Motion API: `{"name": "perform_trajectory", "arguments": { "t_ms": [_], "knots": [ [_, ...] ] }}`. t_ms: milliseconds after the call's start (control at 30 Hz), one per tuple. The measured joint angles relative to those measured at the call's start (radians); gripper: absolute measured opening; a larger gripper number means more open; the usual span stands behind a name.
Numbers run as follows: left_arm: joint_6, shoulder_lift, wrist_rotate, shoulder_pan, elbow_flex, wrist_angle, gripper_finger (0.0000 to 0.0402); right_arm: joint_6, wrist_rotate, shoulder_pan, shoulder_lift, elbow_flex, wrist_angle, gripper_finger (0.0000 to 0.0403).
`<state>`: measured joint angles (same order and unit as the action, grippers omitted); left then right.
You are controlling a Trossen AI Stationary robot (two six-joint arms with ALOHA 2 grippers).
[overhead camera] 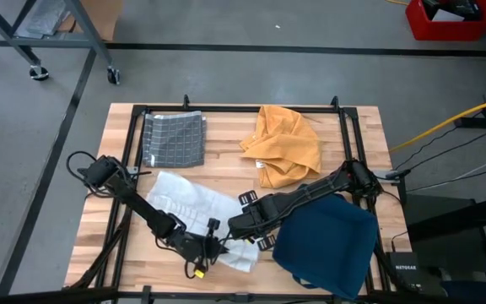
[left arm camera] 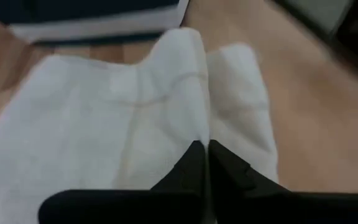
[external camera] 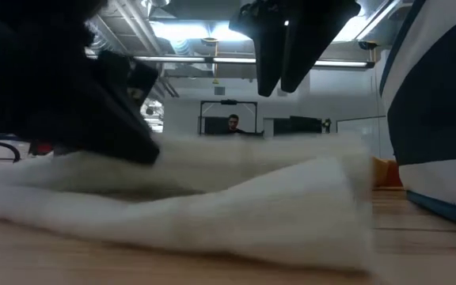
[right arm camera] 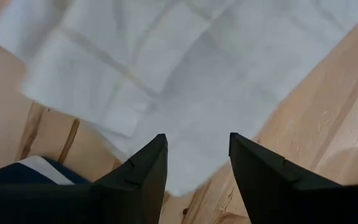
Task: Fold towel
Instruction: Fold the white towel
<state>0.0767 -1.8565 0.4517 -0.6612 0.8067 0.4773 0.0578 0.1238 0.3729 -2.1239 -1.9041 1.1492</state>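
The white towel [overhead camera: 199, 213] lies spread and rumpled on the wooden tabletop [overhead camera: 226, 165] toward its front edge, between the two arms. The left hand [left arm camera: 207, 149] is down at the towel's front corner with its fingers pressed together, and in the left wrist view a ridge of the cloth runs straight into the closed tips, so it looks clamped on a pinch of the towel's edge. That grip makes sense as the start of a fold: a held corner can be lifted and carried across the rest of the cloth.

The right hand [right arm camera: 194, 155] hovers over the towel's near-right part with its fingers apart and nothing between them, probably placed to take the neighbouring corner so the edge rises evenly.

Three other things sit clear of the work: a grey checked cloth [overhead camera: 174, 139] near the back left, an orange one [overhead camera: 285, 143] at the back middle, and a dark blue fabric bag at the front right corner.
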Motion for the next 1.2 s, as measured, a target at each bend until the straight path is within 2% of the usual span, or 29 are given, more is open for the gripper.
{"name": "perform_trajectory", "arguments": {
  "t_ms": [400, 567, 1033, 1200],
  "knots": [
    [-0.107, 0.003, 0.001, -0.02, 0.091, -0.044, 0.0002, 0.0, 0.0, 0.0, 0.0, 0.0, 0.002, 0.0174],
    [-0.083, 0.018, 0.002, -0.049, 0.104, -0.163, 0.0001, 0.0, 0.0, 0.0, 0.0, 0.0, 0.004, 0.0174],
    [0.026, 0.02, 0.0, -0.092, 0.105, -0.144, 0.0001, 0.0, 0.0, 0.0, 0.0, 0.0, 0.004, 0.0174],
    [0.042, 0.02, 0.0, -0.092, 0.105, -0.156, 0.0015, 0.0, 0.0, 0.0, 0.0, 0.0, 0.004, 0.0174]
  ]
}}
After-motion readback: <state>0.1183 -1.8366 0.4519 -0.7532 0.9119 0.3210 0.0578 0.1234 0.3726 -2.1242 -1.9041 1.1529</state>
